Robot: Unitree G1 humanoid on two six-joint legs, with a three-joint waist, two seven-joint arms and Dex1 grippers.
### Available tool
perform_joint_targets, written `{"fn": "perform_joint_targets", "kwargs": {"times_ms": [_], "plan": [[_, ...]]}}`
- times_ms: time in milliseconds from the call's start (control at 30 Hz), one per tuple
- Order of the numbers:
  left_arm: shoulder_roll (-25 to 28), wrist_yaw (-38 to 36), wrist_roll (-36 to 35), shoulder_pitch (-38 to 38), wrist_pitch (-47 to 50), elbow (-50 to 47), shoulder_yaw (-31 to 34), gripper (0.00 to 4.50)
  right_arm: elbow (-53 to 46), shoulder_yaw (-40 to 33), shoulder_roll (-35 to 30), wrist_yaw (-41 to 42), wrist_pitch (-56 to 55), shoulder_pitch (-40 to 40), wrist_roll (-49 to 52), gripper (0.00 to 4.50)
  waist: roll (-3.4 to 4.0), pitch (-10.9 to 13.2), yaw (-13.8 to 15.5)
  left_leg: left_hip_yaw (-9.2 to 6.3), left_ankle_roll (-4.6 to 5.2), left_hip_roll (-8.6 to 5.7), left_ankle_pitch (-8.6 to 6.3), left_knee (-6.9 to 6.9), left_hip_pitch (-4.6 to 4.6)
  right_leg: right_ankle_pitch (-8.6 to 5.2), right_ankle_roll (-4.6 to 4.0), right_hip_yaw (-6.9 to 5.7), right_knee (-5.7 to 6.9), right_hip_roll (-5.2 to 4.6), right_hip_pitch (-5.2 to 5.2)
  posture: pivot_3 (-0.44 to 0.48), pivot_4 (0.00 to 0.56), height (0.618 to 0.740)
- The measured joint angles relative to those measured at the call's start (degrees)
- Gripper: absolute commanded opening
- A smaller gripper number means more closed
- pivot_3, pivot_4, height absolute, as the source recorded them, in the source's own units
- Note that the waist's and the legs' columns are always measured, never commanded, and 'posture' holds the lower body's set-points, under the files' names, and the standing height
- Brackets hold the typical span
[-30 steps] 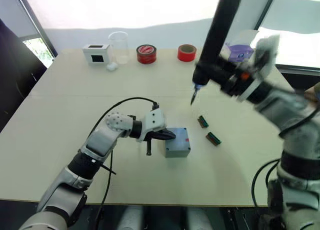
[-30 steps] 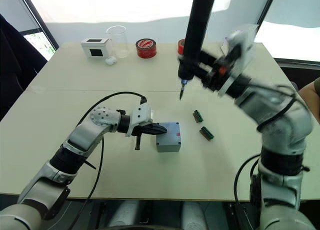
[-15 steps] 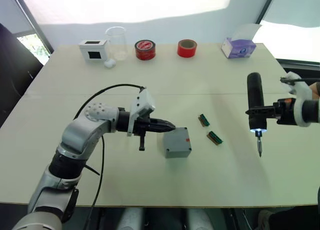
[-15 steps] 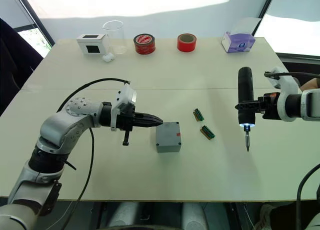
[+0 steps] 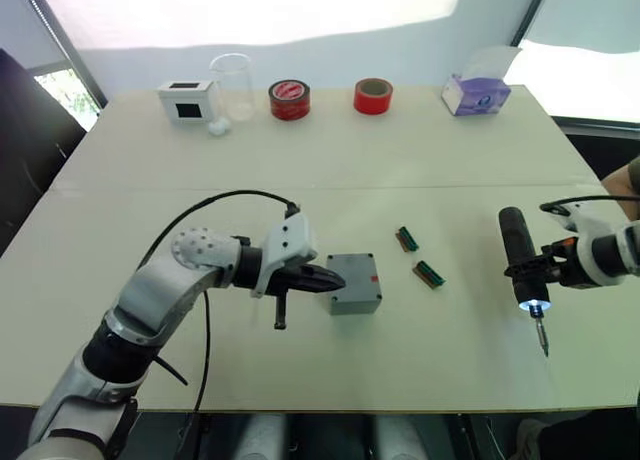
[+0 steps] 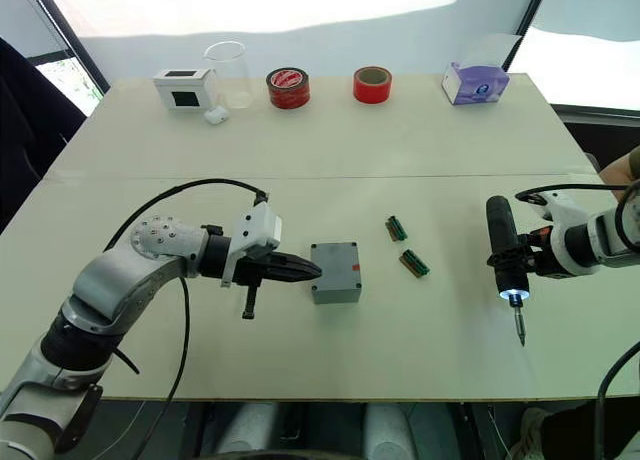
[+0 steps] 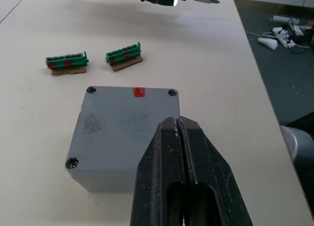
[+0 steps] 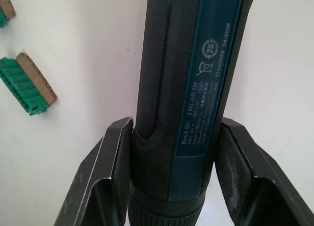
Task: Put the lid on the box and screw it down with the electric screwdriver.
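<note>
Box (image 6: 335,272) sits mid-surface w/ lid (image 7: 125,130) already on top, flush as far as the wrist view lets me judge; screw heads show at three lid corners, fourth is hidden behind the fingers. Red mark on the box edge facing the two green strips (image 6: 407,247).

Left pincer (image 6: 300,270) is pressed shut, tips together, empty, resting at or on the lid's near edge; contact vs. just above I can't settle. It comes at the box from the robot's left, pointing toward the right arm.

Right pincer (image 5: 532,270) is clamped on the screwdriver (image 6: 504,248), one finger each side of the barrel. Tool is held near level, bit (image 6: 519,325) toward the front edge, light lit at the nose, tip over bare surface (image 6: 420,150) close to the front-right edge.

Key relation: box lies well apart from the bit, toward the robot's left and a bit farther from the robot, with the strips between. Tool's long axis is already roughly level, so prob. the next move is to set it down on the right of the table, away from the box, and let go. Left arm is the nearer one, suited to bracing the box.
</note>
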Motion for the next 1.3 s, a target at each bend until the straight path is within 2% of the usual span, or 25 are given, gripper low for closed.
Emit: {"fn": "perform_joint_targets", "kwargs": {"times_ms": [67,133,167,300,800,1300], "plan": [[-0.02,0.55,-0.89,0.32,0.99,-0.07,0.4,0.0,0.91,1.44,1.31,1.29,-1.1,-0.11,-2.14,1.85,-0.01,0.0,0.1,0.0,0.0,0.0,0.0,0.04,0.0,0.02,0.03,0.0,0.02,0.0,0.01,0.0,0.15,0.74],[0.36,0.83,-1.56,0.39,1.19,-0.21,0.83,0.0,1.6,2.6,2.01,2.53,-1.74,-0.07,-4.03,2.84,0.0,0.01,0.21,0.0,0.0,-0.01,0.0,0.04,0.0,0.02,0.05,0.0,0.02,0.0,0.01,0.0,0.15,0.74],[0.66,0.88,-1.69,0.39,1.52,-0.35,0.95,0.0,1.56,2.76,2.06,3.27,-2.15,-0.09,-4.68,3.02,0.0,0.01,0.21,0.0,0.0,-0.01,0.0,0.04,0.0,0.02,0.05,0.0,0.02,0.0,0.01,0.0,0.15,0.74],[1.81,1.03,-2.43,0.39,2.21,-0.45,1.66,0.0,1.43,2.88,2.06,5.58,-3.97,-0.08,-7.32,4.43,-0.01,0.01,0.19,-0.03,0.0,-0.01,0.0,0.12,0.01,0.05,0.09,-0.02,0.02,0.03,0.07,0.0,0.15,0.74],[3.14,1.0,-2.91,-1.47,2.02,1.29,3.11,0.0,-2.94,-1.01,3.0,8.05,-5.7,4.38,-12.27,4.49,-0.07,0.0,0.29,-0.13,0.16,-0.01,-0.1,0.6,0.04,0.1,0.18,-0.05,0.04,0.06,0.39,0.0,0.15,0.74],[3.84,2.01,-2.9,-1.97,2.1,1.83,3.49,0.0,-1.69,-0.7,2.91,11.41,-9.39,3.79,-17.34,4.49,-0.07,0.0,0.22,-0.12,0.16,-0.03,-0.1,0.62,0.04,0.11,0.2,-0.03,0.05,0.06,0.38,0.0,0.15,0.74]]}}
